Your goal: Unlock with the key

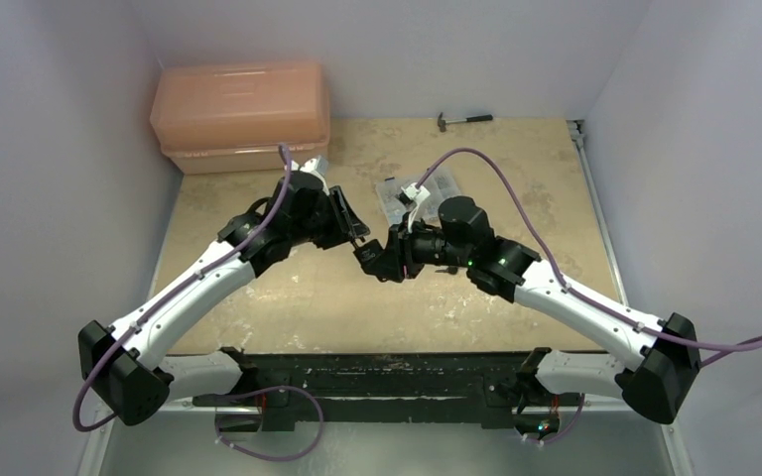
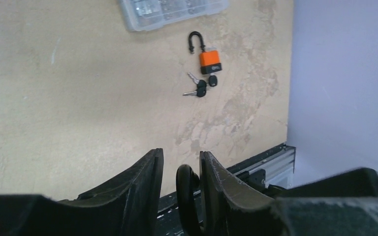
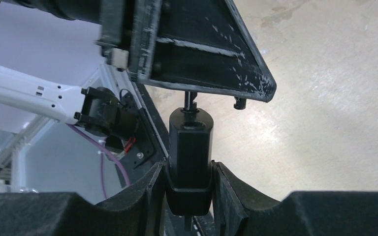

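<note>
Salmon-pink plastic storage box (image 1: pixel 240 117) sits far left at the back of the bench (image 1: pixel 308 307). Moving right, the left fingers (image 2: pixel 150 169) are narrow around the shackle of a black padlock (image 3: pixel 189 152). There's a sliver of gap on one side, so I can't tell if they're actually pinching it. The right fingers (image 3: pixel 150 189) are clamped on that padlock's body, holding it up off the bench. Further right, the left wrist view shows a clear organizer (image 2: pixel 172 10), a small bunch of keys (image 2: pixel 197 91), then an orange padlock (image 2: pixel 209 61) lying flat. The key (image 2: pixel 212 80) is right at its base, maybe in the keyhole, can't tell. A hammer (image 1: pixel 463 119) lies at the back.
</note>
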### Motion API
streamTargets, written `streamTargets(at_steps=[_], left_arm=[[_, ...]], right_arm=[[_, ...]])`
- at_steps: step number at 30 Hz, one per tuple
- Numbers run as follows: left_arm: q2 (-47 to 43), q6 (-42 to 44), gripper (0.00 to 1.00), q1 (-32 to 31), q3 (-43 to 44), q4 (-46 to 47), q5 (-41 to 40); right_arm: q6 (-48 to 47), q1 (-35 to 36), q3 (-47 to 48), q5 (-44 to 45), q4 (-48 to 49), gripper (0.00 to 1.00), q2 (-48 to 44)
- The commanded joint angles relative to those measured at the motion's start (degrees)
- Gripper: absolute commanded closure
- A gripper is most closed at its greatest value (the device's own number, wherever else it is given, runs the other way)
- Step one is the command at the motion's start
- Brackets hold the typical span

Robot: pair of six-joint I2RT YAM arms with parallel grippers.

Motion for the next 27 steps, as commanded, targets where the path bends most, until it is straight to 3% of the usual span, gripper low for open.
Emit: streamTargets(at_steps=[1,6,9,13,18,22,27], left_arm=[[2.4,-1.9,0.63,-0.5,5.6,-10.4,-6.9],[5.7,-2.9,0.55,-0.5,9.5,-14.8,-5.5],[5.9,-0.3,0.46,-0.5,11.1,-14.4,-5.0],[2.5,6.4,0.33,-0.4,13.6,-11.6,-4.2],[-4.1,15.4,0.31,-0.3,14.5,-6.8,-6.1],[-8.5,22.7,0.27,0.0,13.9,-0.8,6.0],[-13.8,23.9,0.26,-0.1,11.0,10.0,22.1]], right_arm=[[-9.0,0.4,7.1,1.9,0.8,1.00,-2.0],[-16.6,2.0,8.4,6.3,-2.2,1.00,-1.2],[-18.9,2.2,8.8,6.5,-3.7,1.00,-1.6],[-19.4,2.2,7.4,4.8,-3.8,1.00,-4.1],[-18.6,2.2,5.2,0.4,-3.5,1.00,-7.1],[-15.8,2.2,4.0,-7.9,-0.3,1.00,-10.1],[-8.1,2.2,0.3,-20.7,10.1,1.00,-15.9]])
